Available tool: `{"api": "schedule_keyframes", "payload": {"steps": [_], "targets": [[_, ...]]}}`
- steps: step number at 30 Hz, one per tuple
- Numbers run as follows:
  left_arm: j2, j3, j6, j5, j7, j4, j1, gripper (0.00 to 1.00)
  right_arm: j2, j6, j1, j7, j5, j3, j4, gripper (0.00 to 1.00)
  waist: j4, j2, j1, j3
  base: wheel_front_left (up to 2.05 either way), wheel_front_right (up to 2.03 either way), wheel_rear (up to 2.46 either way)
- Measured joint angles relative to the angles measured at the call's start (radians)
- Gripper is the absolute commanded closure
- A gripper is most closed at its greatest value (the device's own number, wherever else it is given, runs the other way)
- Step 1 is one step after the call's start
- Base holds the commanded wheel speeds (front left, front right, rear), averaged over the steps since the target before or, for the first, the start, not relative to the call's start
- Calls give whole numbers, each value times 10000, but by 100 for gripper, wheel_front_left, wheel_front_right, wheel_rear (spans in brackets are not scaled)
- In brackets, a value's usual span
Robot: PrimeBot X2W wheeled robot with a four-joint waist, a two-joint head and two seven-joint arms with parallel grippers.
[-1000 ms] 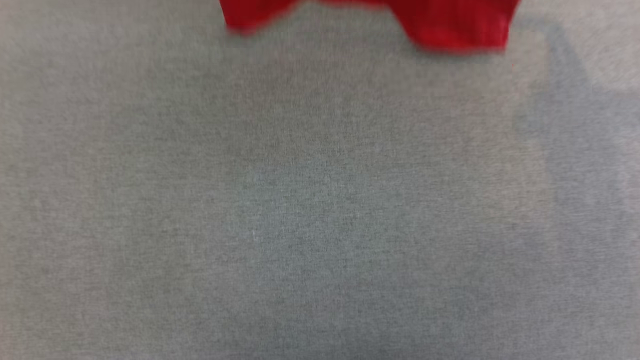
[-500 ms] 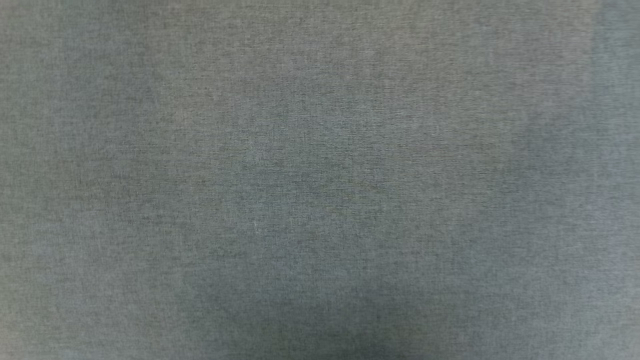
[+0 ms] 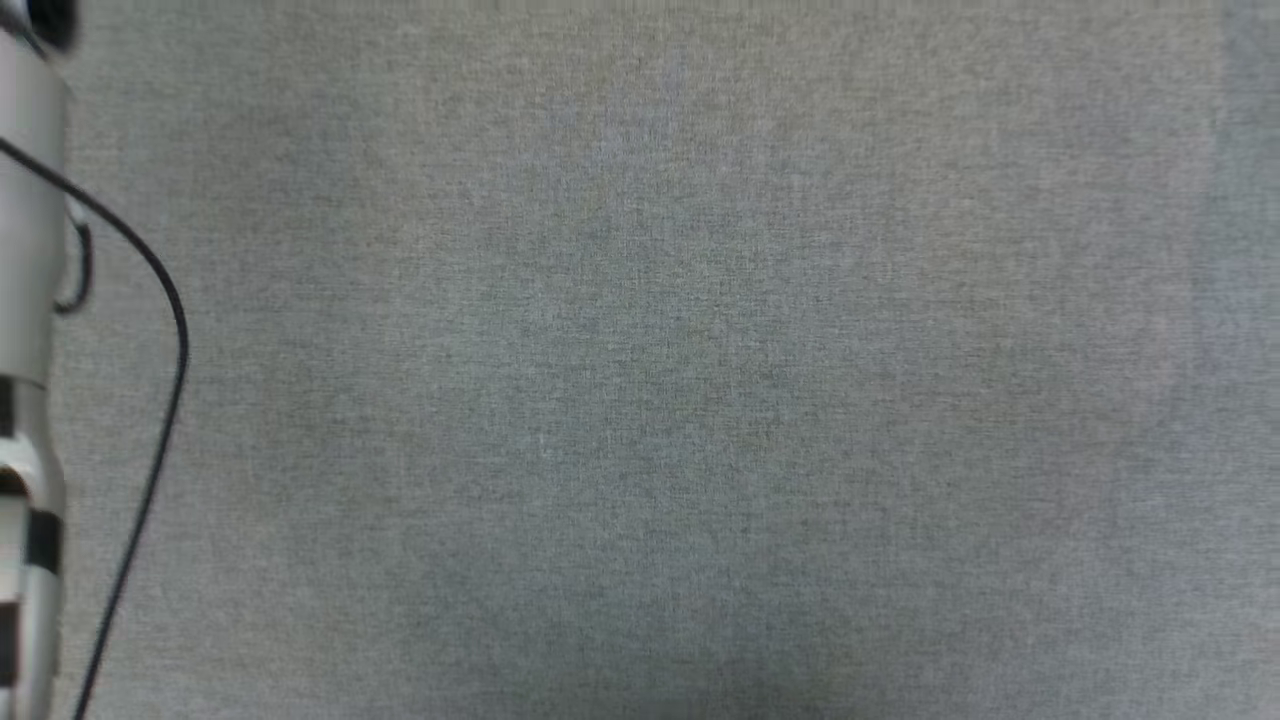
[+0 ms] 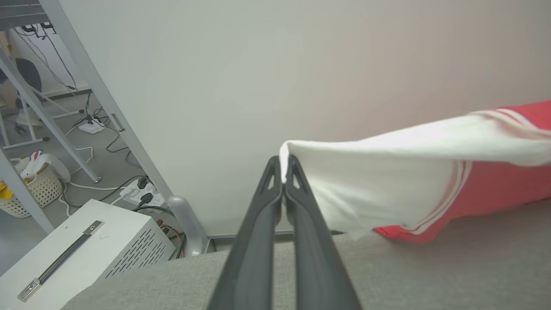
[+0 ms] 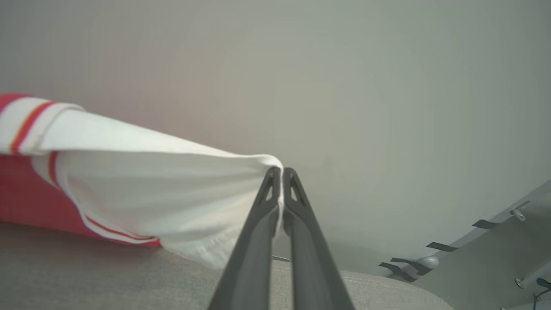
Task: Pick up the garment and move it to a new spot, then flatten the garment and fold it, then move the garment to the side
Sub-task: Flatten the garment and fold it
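1. The left fingers (image 4: 260,224) are pressed together and pinch the edge of a white side panel (image 4: 366,185) right at their tips.
2. The right fingers (image 5: 262,224) are closed the same way on the other side panel (image 5: 172,189), also at their tips.
3. The red shirt (image 4: 508,189) stretches sideways from both pairs of fingers. Its body sags toward the grey counter (image 4: 430,275) below the tips, and contact there cannot be told.
4. By judgement, the shirt is picked up and is being carried or spread out. Flattening, folding and moving it aside look undone.
5. Count: one shirt, two side panels, two pairs of fingers, one counter.
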Motion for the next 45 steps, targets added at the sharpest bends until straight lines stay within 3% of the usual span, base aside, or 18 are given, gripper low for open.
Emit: {"api": "schedule_keyframes", "payload": {"steps": [7, 11, 19, 27, 39, 45], "targets": [[-267, -345, 0, -376, -221, 121, 2624, 100, -42, 0, 2726, 303, 1283, 633, -198, 100, 45, 0, -2, -1134, 0, 0, 0], [-272, -608, -2, -548, -280, 21, 4180, 100, -339, 0, 4441, 612, 2063, 1223, -802, 100, 53, 0, -2, -1887, 0, 0, 0], [-184, -1298, -44, -556, -290, -343, 6735, 100, -1012, 2, 7264, 953, 3248, 1396, -1801, 100, 59, 0, -2, -3362, 0, 0, 0], [-31, -1597, 6, -667, 280, -1037, 8692, 100, -1595, 2, 9931, 2372, 4729, 1388, -3158, 100, 109, 0, -3, -4670, 0, 0, 0], [702, -1820, 245, -1695, 2263, -3498, 11657, 100, -1967, 0, 13627, 5066, 6100, 29, -5072, 100, 202, 0, -3, -5886, 0, 0, 0], [1189, -1760, 727, -1887, 2809, -5058, 12690, 100, -1825, 0, 14924, 5866, 6044, -974, -6167, 100, 273, 0, -3, -6007, 0, 0, 0]]}}
